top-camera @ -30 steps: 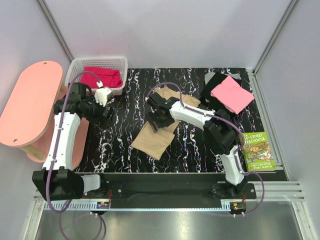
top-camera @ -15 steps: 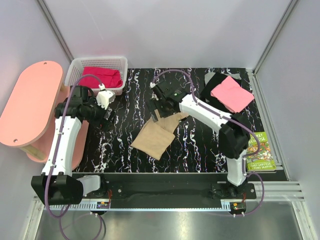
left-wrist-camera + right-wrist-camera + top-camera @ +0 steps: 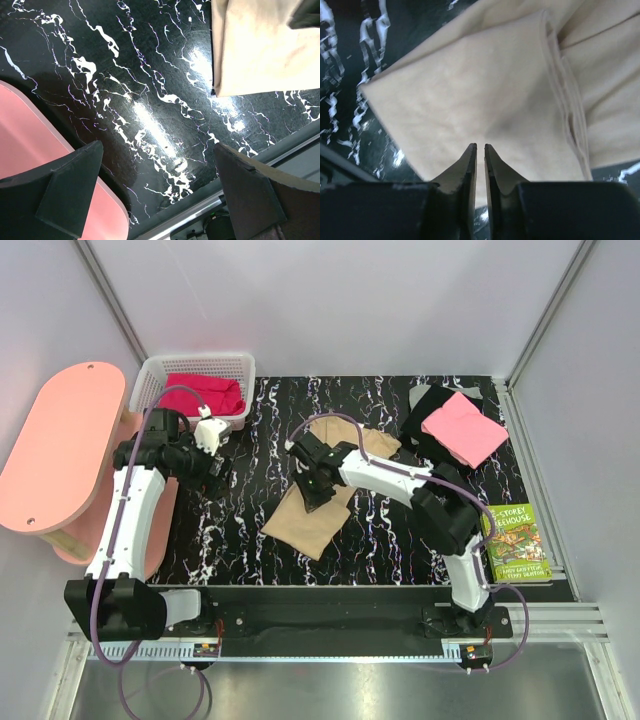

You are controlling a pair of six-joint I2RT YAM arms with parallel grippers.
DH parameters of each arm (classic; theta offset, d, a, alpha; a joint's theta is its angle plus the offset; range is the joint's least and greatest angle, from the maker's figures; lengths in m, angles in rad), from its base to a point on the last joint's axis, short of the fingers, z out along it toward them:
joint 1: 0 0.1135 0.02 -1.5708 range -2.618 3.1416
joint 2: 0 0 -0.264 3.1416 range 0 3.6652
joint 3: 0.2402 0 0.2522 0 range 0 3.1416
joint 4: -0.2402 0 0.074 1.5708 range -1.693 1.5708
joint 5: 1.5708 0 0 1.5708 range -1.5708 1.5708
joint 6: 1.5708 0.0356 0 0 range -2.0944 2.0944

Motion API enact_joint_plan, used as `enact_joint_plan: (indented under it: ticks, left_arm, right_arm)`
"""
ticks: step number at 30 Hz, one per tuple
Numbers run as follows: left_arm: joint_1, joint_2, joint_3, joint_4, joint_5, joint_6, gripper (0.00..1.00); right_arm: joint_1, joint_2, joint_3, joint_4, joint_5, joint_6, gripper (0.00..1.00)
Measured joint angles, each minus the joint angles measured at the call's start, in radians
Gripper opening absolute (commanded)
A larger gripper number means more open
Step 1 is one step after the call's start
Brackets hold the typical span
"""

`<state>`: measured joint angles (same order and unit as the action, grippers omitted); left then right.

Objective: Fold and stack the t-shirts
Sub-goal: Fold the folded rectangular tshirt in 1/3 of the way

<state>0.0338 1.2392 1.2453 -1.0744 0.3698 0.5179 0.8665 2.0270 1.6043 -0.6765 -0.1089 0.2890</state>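
From above, we see the tan t-shirt (image 3: 310, 525) lying part-folded at the middle of the marble table (image 3: 390, 540). The right gripper (image 3: 313, 487) is down on the shirt's 12 o'clock half. The left gripper (image 3: 214, 466) hangs well apart at its 9 o'clock. The pink t-shirt (image 3: 462, 428) sits on the black t-shirt (image 3: 420, 425) toward 2 o'clock, and the magenta-red t-shirt (image 3: 205, 392) lies in the white basket (image 3: 150, 375) at 10 o'clock. The green book (image 3: 515, 545) rests at 4 o'clock.

In the left wrist view, the left gripper (image 3: 157, 150) is spread wide with only bare table between its fingers. A corner of the tan t-shirt (image 3: 250, 45) shows at 1 o'clock and the pink side table (image 3: 25, 150) at 8 o'clock. The view from above also tells us how far that hand is from the cloth's edge.

In the right wrist view, the right gripper (image 3: 480, 147) has its jaws all but together, with a thin slit between them and its tips at the tan t-shirt (image 3: 460, 85). We cannot tell whether a layer is nipped. The doubled hem running from 1 to 4 o'clock, hidden under the arm from above, shows only here.

We judge the step to be finishing this shirt's fold. To do it well, we would make sure of a pinch on the top layer alone, carry it low across, and bring the idle left gripper in to pin the far edge so the stack stays square.
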Motion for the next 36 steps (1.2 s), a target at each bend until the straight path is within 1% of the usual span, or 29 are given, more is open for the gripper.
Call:
enact_joint_plan:
  ticks: [7, 10, 14, 16, 18, 20, 21, 22, 23, 24, 25, 28, 33, 34, 36]
  left_arm:
    - [0.0, 0.0, 0.004, 0.0, -0.001, 0.0, 0.99]
    - [0.0, 0.0, 0.011, 0.0, -0.002, 0.0, 0.99]
    - [0.0, 0.0, 0.023, 0.0, -0.006, 0.0, 0.99]
    - [0.0, 0.0, 0.03, 0.0, -0.008, 0.001, 0.99]
    - [0.0, 0.0, 0.039, 0.0, -0.01, 0.001, 0.99]
    - [0.0, -0.002, 0.045, 0.003, -0.012, 0.001, 0.99]
    - [0.0, -0.002, 0.045, 0.002, -0.012, 0.001, 0.99]
    - [0.0, -0.002, 0.045, 0.002, -0.013, 0.0, 0.99]
    - [0.0, -0.003, 0.045, 0.003, -0.015, 0.001, 0.99]
    - [0.0, -0.003, 0.045, 0.003, -0.016, 0.001, 0.99]
    - [0.0, -0.003, 0.045, 0.003, -0.018, 0.001, 0.99]
    - [0.016, -0.008, 0.05, 0.0, -0.019, 0.001, 0.99]
    - [0.079, -0.005, 0.1, 0.0, -0.018, -0.002, 0.99]
    - [0.09, 0.001, 0.117, -0.001, -0.018, -0.006, 0.99]
    - [0.095, 0.016, 0.14, 0.002, -0.017, -0.022, 0.99]
  right_arm:
    - [-0.061, 0.156, 0.063, 0.026, -0.058, 0.013, 0.14]
    - [-0.073, 0.185, 0.101, 0.034, -0.097, 0.024, 0.13]
    - [-0.064, 0.198, 0.108, 0.062, -0.131, 0.049, 0.13]
    - [-0.043, 0.2, 0.108, 0.074, -0.138, 0.06, 0.13]
    - [-0.008, 0.2, 0.109, 0.083, -0.137, 0.068, 0.15]
    - [0.032, 0.2, 0.109, 0.088, -0.14, 0.077, 0.25]
    - [0.047, 0.2, 0.109, 0.089, -0.141, 0.08, 0.38]
    - [0.062, 0.2, 0.109, 0.09, -0.145, 0.085, 0.82]
    - [0.077, 0.2, 0.109, 0.092, -0.15, 0.089, 0.93]
    - [0.08, 0.2, 0.113, 0.093, -0.147, 0.099, 0.99]
    - [0.087, 0.195, 0.122, 0.097, -0.171, 0.104, 1.0]
    - [0.099, 0.166, 0.132, 0.083, -0.071, 0.078, 1.0]
    - [0.131, 0.072, 0.052, 0.011, 0.248, 0.007, 1.0]
    - [0.157, 0.046, 0.037, -0.007, 0.317, -0.013, 1.0]
    - [0.254, 0.006, 0.029, -0.032, 0.468, -0.059, 1.0]
